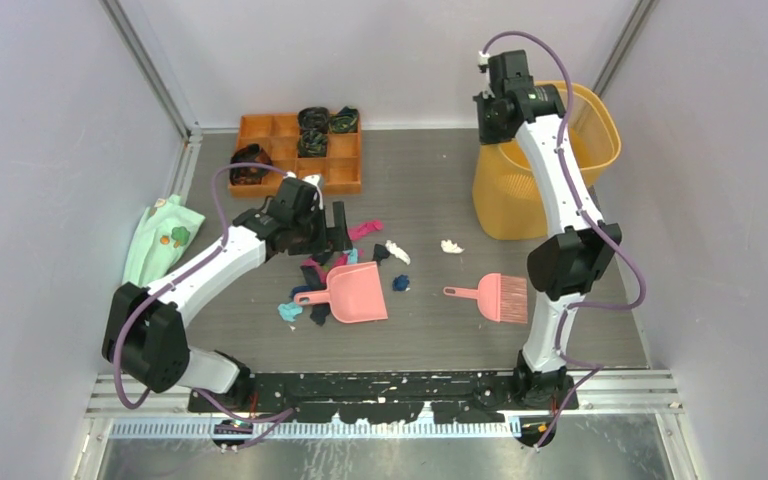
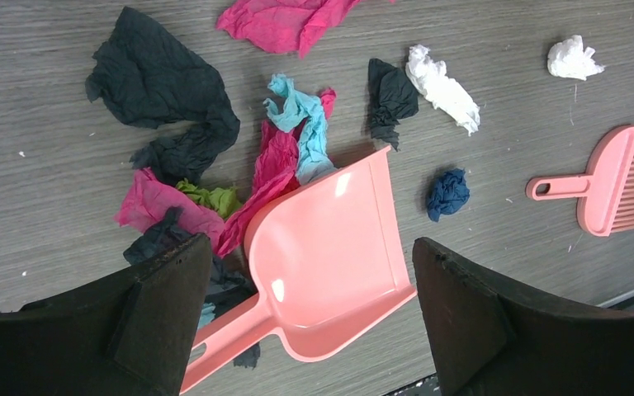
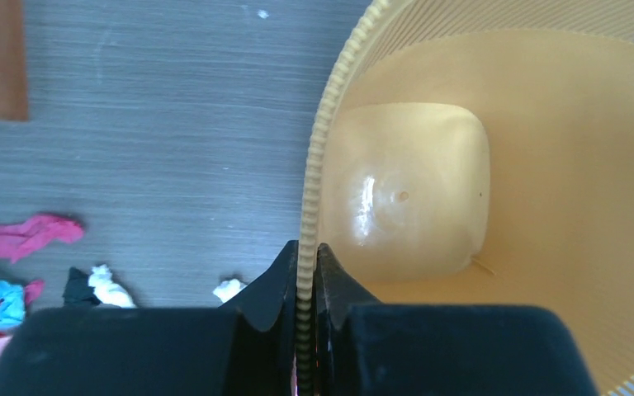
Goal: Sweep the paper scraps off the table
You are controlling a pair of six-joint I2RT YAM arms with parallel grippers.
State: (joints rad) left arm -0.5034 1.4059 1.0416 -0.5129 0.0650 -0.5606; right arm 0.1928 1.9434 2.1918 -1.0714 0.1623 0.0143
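Paper scraps (image 2: 297,115): crumpled, soft and probably feather-light, so push them, don't pinch. They're piled centre-left on table (image 1: 430,170) around dustpan (image 2: 330,239). Left pincer (image 2: 309,247) hangs wide open above it; grab the handle. Brush (image 1: 495,296) lies further right. Right pincer (image 3: 307,264) is clenched on basket (image 3: 318,165) rim.

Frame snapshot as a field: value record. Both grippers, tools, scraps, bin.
left gripper: open, over the pink dustpan
right gripper: shut on the rim of the yellow basket
brush: lying on the table, right of the dustpan, not held
paper scraps: loose on the table, mostly around the dustpan, none in it
basket inside: looks empty
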